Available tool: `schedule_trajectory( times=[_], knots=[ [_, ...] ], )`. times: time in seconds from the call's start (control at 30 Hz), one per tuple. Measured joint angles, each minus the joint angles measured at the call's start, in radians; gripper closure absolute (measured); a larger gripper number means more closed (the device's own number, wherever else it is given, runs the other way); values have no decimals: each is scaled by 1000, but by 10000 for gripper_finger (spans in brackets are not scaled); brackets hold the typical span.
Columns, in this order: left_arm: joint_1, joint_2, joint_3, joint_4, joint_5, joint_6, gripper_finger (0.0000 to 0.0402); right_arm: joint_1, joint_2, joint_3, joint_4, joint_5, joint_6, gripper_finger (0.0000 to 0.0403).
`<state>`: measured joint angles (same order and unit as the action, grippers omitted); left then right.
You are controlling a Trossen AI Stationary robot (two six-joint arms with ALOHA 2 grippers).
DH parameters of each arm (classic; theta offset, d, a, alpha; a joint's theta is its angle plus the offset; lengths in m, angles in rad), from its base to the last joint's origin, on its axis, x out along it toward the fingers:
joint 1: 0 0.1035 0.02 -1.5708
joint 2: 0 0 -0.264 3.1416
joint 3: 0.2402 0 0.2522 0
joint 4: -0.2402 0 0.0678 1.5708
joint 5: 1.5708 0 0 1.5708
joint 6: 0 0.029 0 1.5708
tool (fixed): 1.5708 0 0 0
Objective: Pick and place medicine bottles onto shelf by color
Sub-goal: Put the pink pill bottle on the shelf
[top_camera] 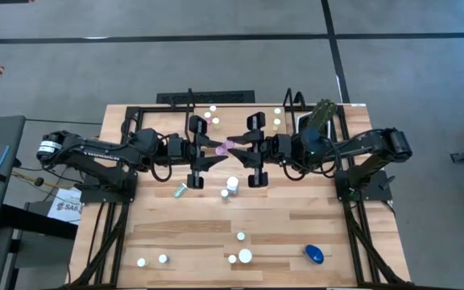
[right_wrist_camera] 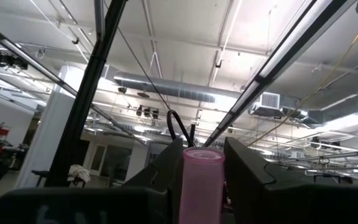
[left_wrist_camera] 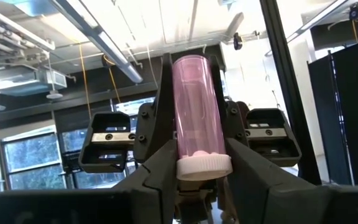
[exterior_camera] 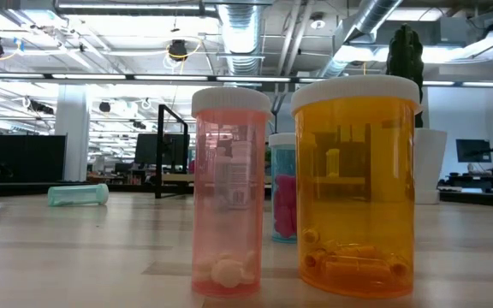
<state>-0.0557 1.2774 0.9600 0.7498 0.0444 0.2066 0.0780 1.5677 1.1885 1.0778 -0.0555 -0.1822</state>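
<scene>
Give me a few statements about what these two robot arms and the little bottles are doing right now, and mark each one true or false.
1. Both grippers meet at one pink bottle above the middle of the table. True: the left gripper and the right gripper hold it between them.
2. The pink bottle has no cap. False: the left wrist view shows a white cap on it.
3. A teal bottle lies on its side. True.
4. The blue bottle sits on the shelf. False: it lies on the table near the front edge.
5. The orange bottle is empty. False: capsules lie at its bottom.
</scene>
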Motion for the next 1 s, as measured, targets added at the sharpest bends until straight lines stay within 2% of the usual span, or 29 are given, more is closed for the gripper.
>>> schedule_trajectory(
  times=[0.17,0.3,0.47,0.6,0.7,0.87,1.0],
  knots=[
    [0,1,-1,-8,-3,-6,302,1,-28,0,-80,21,24,288],
    [1,2,-1,-18,-10,-10,302,-9,-140,1,-355,66,59,263],
    [-1,-1,1,-60,-41,-9,302,-7,-295,-2,-709,102,69,195],
    [1,0,1,-200,-87,-40,302,-7,-426,1,-978,146,169,147],
    [0,0,1,-367,-127,-104,303,-6,-465,0,-1158,188,265,134],
    [14,0,0,-697,-138,-274,303,-8,-423,1,-1283,199,321,133],
    [40,0,0,-920,-85,-428,303,-15,-332,-2,-1335,198,322,133]
  ],
)
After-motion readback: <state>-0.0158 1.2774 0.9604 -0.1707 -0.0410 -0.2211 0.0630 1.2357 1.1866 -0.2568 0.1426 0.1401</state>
